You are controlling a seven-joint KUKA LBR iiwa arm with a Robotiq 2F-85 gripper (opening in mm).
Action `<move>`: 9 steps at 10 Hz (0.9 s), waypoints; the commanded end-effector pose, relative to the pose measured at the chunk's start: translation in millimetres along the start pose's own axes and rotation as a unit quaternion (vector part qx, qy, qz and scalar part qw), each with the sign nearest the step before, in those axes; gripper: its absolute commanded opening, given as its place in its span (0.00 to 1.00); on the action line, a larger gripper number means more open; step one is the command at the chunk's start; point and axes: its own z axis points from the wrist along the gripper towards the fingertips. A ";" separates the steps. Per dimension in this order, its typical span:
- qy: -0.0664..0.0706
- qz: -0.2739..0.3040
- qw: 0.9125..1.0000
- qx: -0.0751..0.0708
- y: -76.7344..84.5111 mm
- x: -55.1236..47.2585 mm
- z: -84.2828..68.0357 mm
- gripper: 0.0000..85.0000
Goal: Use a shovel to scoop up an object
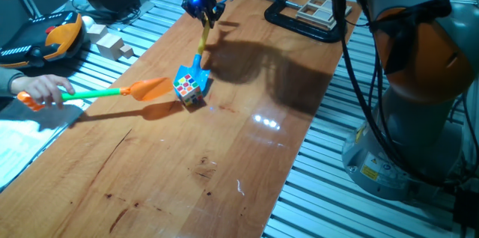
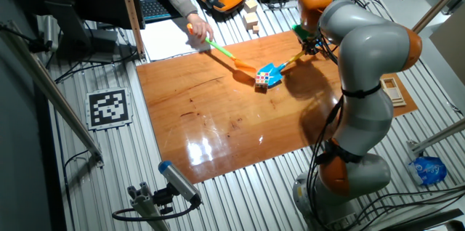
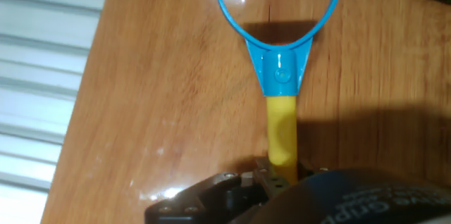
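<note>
**Blue blade at the cube, gripper up the shaft**

One fixed view: the gripper hangs over the far end of the wooden table, closed on the yellow shaft of the shovel. The shaft slopes down and toward the camera, ending in the blue blade, which lies on the wood. The puzzle cube sits at the blade's front edge, touching or partly riding on it; which of the two I cannot tell. So the cube lies straight along the shovel's long axis, on the side away from the gripper. A person's hand holds an orange-bladed shovel whose blade reaches in from the left, just beside the cube.

The other fixed view: the shovel runs from the gripper toward the table's middle, the cube at its tip and the orange-bladed shovel meeting it from the opposite side. The cube looks pinned between the two blades.

Hand view: only the handle end of the shovel shows, the blue D-shaped end beyond the gripper, which clamps the yellow shaft. Blade and cube are out of sight here. My judgement: the coming push should follow the shaft's line, blade kept low under the cube.
</note>
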 end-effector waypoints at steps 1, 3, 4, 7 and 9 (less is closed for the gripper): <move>0.005 -0.003 1.000 0.002 0.9 1.5 1.1 0.00; 0.017 -0.018 1.000 0.009 2.4 4.4 3.4 0.00; 0.024 -0.023 0.999 0.010 2.5 4.6 3.3 0.00; 0.010 -0.031 0.999 -0.013 3.6 9.5 2.4 0.00; -0.027 -0.072 0.996 -0.053 5.1 12.4 1.2 0.00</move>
